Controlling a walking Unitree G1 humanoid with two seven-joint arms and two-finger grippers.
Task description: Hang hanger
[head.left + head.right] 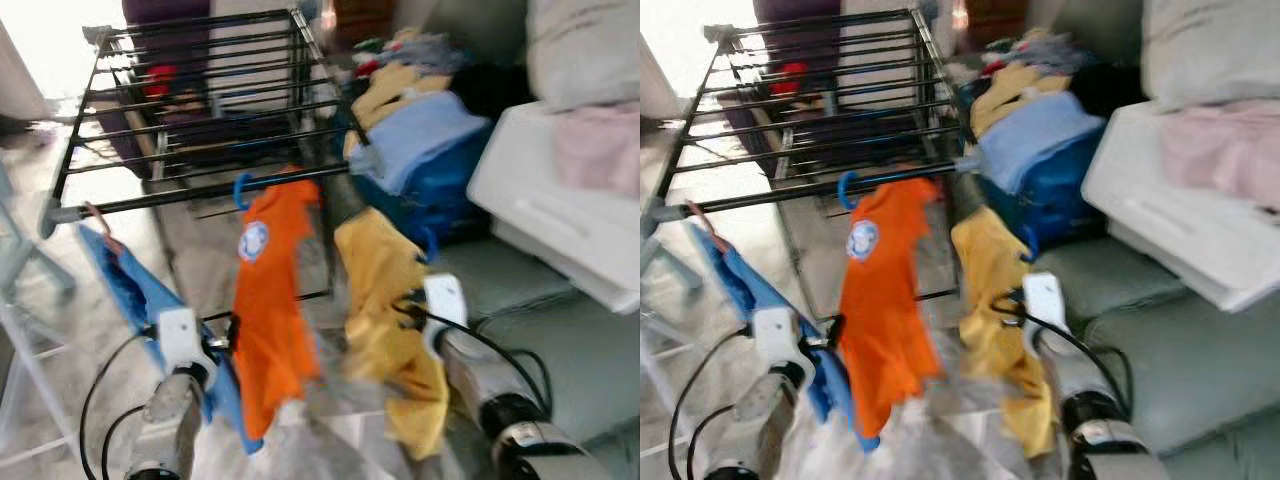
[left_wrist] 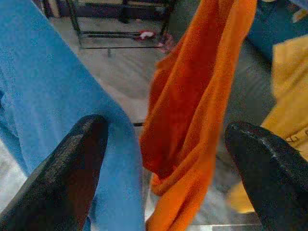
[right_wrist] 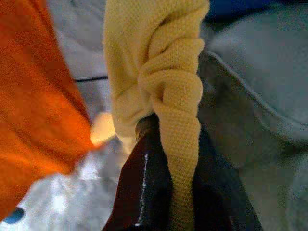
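Observation:
A black drying rack stands ahead on my left. An orange shirt hangs from its front bar by a blue hanger hook. Left of it, a blue shirt hangs from the same bar. My left gripper is open low between those two shirts, and its fingers are spread wide with nothing gripped. My right gripper is shut on a bunched yellow shirt, held up right of the orange one. A blue hanger hook sticks out near the yellow shirt's top.
A grey-green sofa fills the right side, with a white board and pink cloth lying on it. A pile of clothes on a blue bag sits behind the rack's right end. A pale frame stands at the far left.

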